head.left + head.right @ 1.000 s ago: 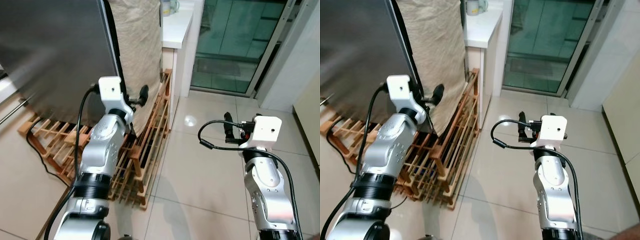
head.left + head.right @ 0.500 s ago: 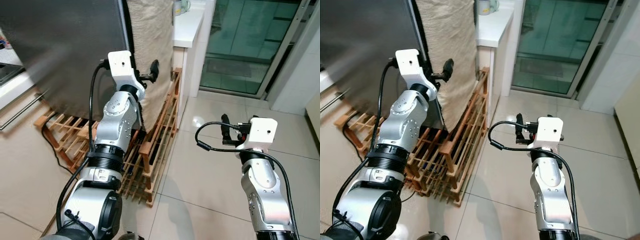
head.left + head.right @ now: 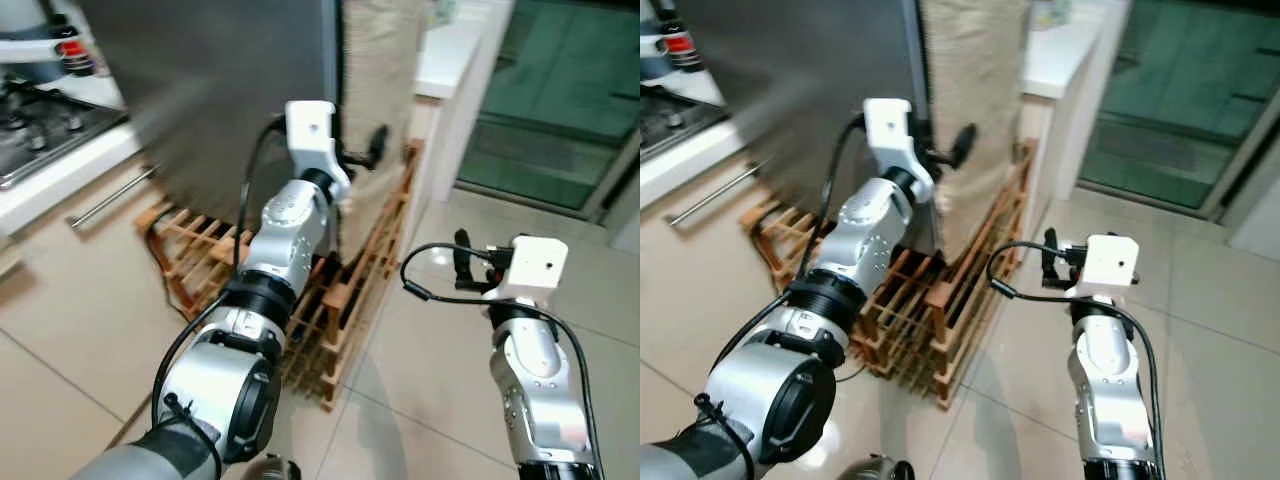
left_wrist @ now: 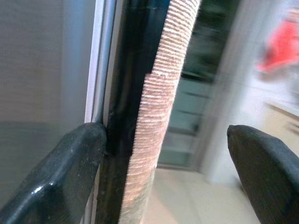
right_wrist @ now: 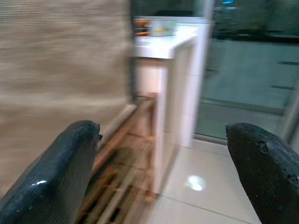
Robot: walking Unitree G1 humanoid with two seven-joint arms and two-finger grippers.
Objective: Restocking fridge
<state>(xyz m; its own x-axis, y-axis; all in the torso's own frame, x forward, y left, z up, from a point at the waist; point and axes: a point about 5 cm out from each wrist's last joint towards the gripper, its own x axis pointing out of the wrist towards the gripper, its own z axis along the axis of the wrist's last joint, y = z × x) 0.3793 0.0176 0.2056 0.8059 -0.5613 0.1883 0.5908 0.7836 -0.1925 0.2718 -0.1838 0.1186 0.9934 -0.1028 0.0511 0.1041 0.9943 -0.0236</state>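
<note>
The grey steel fridge side (image 3: 230, 90) fills the upper left, and a beige woven cloth (image 3: 385, 70) drapes the fridge door beside it. My left gripper (image 3: 362, 155) is raised to the door's left edge and stands open. In the left wrist view one finger (image 4: 56, 186) touches the door's black edge strip (image 4: 126, 93), and the cloth (image 4: 154, 116) hangs between the two fingers. My right gripper (image 3: 462, 262) hovers open and holding nothing over the tiled floor, pointing towards the rack and counter.
A low wooden rack (image 3: 330, 300) lies on the floor under the fridge. A white counter (image 3: 450, 50) and a glass sliding door (image 3: 560, 110) stand behind it. At the left are a stove top (image 3: 40, 110), bottles (image 3: 65, 50) and a drawer handle (image 3: 110, 195).
The camera has swung left, bringing the stove and counter front into view. My left gripper has stayed at the fridge door's edge. The right gripper has moved.
</note>
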